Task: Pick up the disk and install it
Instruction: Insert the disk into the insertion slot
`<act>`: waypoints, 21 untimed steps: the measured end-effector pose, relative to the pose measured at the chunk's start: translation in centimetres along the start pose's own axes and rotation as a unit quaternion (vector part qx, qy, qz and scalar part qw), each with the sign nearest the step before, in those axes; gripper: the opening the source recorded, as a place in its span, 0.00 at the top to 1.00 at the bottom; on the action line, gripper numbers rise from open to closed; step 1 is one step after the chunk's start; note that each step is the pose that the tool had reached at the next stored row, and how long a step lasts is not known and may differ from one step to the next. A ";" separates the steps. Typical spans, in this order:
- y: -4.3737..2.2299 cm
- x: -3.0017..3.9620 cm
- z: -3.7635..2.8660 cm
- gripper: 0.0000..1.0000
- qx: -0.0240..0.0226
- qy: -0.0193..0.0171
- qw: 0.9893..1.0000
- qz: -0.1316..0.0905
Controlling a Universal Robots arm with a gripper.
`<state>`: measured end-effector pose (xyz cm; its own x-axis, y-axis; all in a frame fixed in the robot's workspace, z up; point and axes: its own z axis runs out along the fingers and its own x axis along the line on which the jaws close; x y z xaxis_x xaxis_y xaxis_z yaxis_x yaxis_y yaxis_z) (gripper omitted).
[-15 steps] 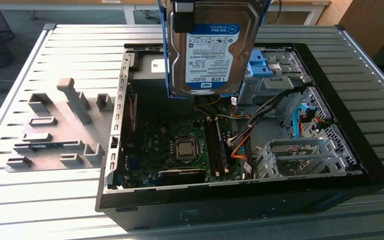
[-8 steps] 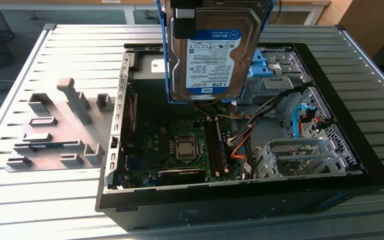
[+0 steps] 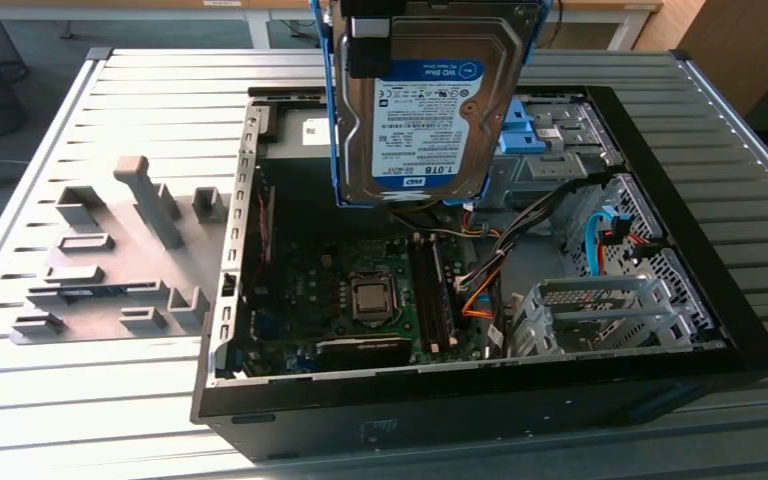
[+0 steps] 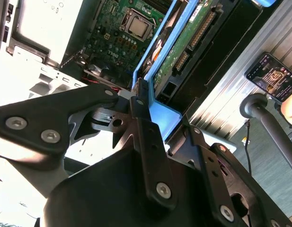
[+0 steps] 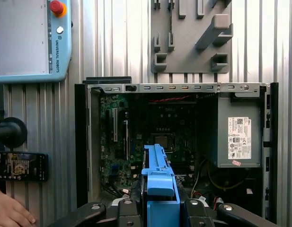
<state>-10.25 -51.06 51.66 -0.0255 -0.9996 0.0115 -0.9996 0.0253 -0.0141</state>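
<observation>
Slatted table holds the open case, and the silver cage in it looks empty, so the install isn't done. Pick-up part looks finished though: the disk hangs upright in the air over the motherboard, touching nothing in the case, and the gripper is clamped on its blue frame from both sides

My tool grips the disk by one end, so it hangs upright in the air over the open computer case, touching nothing below. It is a flat silver drive with a blue plastic carrier round its edges. Its white-and-blue label faces the exterior view, and the second wrist view shows a green circuit board on its other face.
</observation>
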 end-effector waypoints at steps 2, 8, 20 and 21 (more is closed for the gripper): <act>0.00 0.01 0.00 0.63 0.000 0.000 1.000 0.000; -0.51 -0.01 0.01 0.63 0.000 0.000 1.000 0.000; -1.12 -0.02 0.03 0.63 0.000 0.000 1.000 0.000; -1.12 -0.02 0.03 0.63 0.000 0.000 1.000 0.000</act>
<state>-9.14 -51.06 51.65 -0.0255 -0.9996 0.0114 -0.9996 0.0253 -0.0141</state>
